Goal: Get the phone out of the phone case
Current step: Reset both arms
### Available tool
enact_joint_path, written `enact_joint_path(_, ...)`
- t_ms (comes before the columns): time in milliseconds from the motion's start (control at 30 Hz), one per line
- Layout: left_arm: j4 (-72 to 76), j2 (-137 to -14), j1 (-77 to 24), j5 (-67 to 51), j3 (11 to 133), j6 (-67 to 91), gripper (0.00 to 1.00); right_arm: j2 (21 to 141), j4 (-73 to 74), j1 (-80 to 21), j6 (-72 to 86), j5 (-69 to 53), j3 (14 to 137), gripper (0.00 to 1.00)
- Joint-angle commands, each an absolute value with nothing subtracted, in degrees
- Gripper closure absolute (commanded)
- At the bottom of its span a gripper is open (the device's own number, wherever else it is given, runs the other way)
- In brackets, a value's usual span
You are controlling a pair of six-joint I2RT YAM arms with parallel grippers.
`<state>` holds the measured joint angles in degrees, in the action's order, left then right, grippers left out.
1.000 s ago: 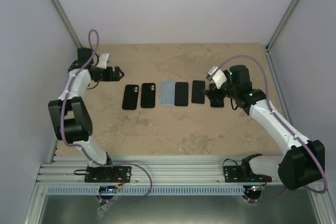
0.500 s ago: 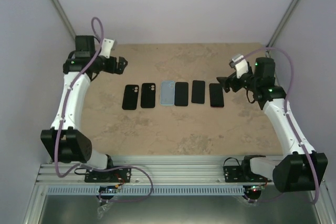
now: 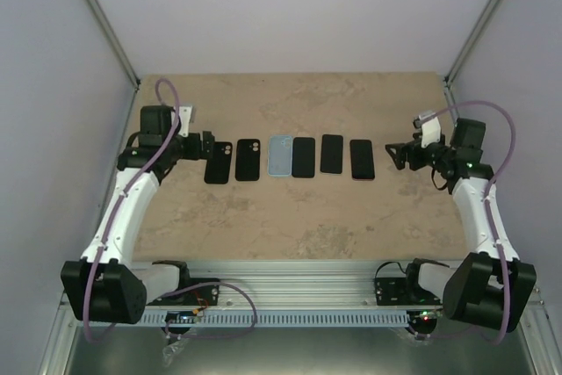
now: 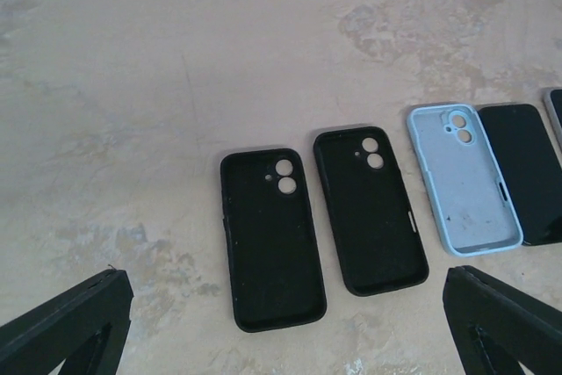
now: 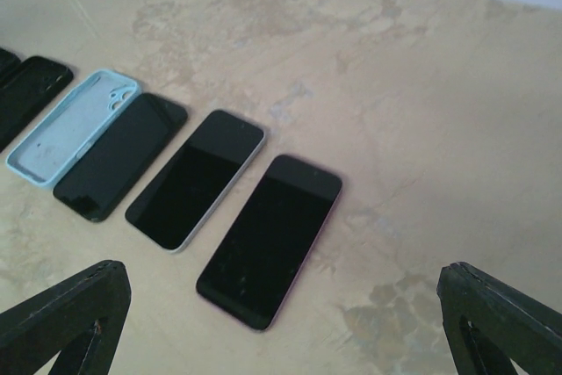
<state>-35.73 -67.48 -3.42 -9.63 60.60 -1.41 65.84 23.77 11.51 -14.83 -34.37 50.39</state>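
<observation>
Six items lie in a row on the table. From the left: two empty black cases (image 3: pixel 217 162) (image 3: pixel 248 160), an empty light blue case (image 3: pixel 280 156), a black phone (image 3: pixel 303 157), a white-edged phone (image 3: pixel 331 154) and a phone with a pinkish rim (image 3: pixel 362 159). My left gripper (image 3: pixel 205 144) is open and empty, just left of the leftmost black case (image 4: pixel 270 236). My right gripper (image 3: pixel 397 154) is open and empty, right of the pink-rimmed phone (image 5: pixel 270 239). I cannot tell whether that rim is a case.
The second black case (image 4: pixel 369 208), the blue case (image 4: pixel 461 177) and the black phone (image 4: pixel 527 173) show in the left wrist view. The white-edged phone (image 5: pixel 195 179) lies beside the pink-rimmed one. Walls enclose the tan table (image 3: pixel 290 217) at the left, back and right.
My right gripper has pulled away to the right from the rightmost phone, empty. My left gripper has risen and is now beside the leftmost black case.
</observation>
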Motion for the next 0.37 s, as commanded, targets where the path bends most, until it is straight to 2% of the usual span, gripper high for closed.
enact_joint_path(0,-30.7,-65.8,-3.3,-5.3,57.4,2.8,0.01,65.2,22.5,12.0,-13.6,-36.9,47.7,0.03)
enact_joint_path(333,-29.3,-67.3,-3.3,-3.2,57.6,7.0,0.01,64.5,21.7,12.0,-13.5,-36.9,46.2,0.02)
